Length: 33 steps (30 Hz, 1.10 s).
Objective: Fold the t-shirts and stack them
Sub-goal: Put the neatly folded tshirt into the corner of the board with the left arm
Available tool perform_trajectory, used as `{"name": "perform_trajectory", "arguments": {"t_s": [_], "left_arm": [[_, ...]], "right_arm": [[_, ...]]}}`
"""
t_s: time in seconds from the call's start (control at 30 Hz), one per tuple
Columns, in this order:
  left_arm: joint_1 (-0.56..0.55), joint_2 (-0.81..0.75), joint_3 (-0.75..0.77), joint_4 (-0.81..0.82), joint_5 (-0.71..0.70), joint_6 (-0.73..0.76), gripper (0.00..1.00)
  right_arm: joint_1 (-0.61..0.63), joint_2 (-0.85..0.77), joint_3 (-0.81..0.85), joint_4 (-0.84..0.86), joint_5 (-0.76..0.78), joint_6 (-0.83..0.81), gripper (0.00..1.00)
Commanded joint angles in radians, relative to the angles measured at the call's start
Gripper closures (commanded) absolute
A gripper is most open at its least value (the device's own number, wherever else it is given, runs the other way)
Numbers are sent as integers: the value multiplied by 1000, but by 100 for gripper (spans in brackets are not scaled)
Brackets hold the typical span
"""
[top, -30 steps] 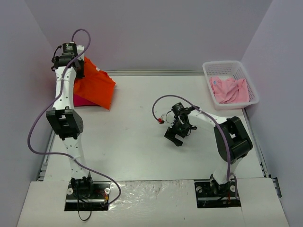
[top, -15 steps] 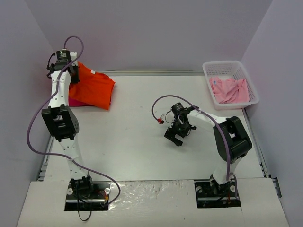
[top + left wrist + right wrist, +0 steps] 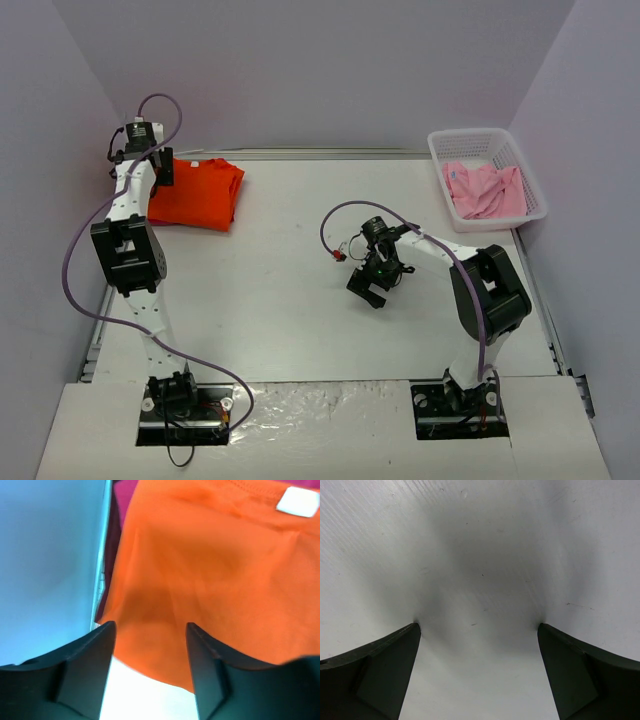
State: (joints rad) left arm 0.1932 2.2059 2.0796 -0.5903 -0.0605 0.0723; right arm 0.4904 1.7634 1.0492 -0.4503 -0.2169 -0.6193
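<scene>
Left wrist view: my left fingers [image 3: 82, 670] stand apart, empty, above the folded bright orange cloth t-shirt [image 3: 210, 575] lying on the magenta-red one [image 3: 125, 494]. My right fingers [image 3: 375, 670] gape wide over the white surface [image 3: 480, 555].

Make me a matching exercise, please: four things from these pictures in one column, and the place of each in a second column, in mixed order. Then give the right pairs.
Things:
1. orange shirt
2. pink shirt
3. left gripper
4. right gripper

Places:
A. open above bare table
B. in the basket
C. at the table's far left
D. open over the orange shirt's edge

Pairs: 1-C, 2-B, 3-D, 4-A
</scene>
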Motion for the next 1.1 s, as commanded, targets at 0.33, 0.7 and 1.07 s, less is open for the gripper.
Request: {"name": "perform_trajectory", "arguments": {"t_s": [0.33, 0.7, 1.07], "left_arm": [[15, -302, -110, 78, -139, 26, 29], [-124, -951, -838, 277, 237, 50, 5], [-179, -1201, -1155, 346, 297, 184, 6]], "right_arm": [[-27, -22, -26, -37, -13, 3, 0], [-148, -281, 47, -36, -108, 13, 0], [-263, -461, 54, 154, 65, 210, 0]]}}
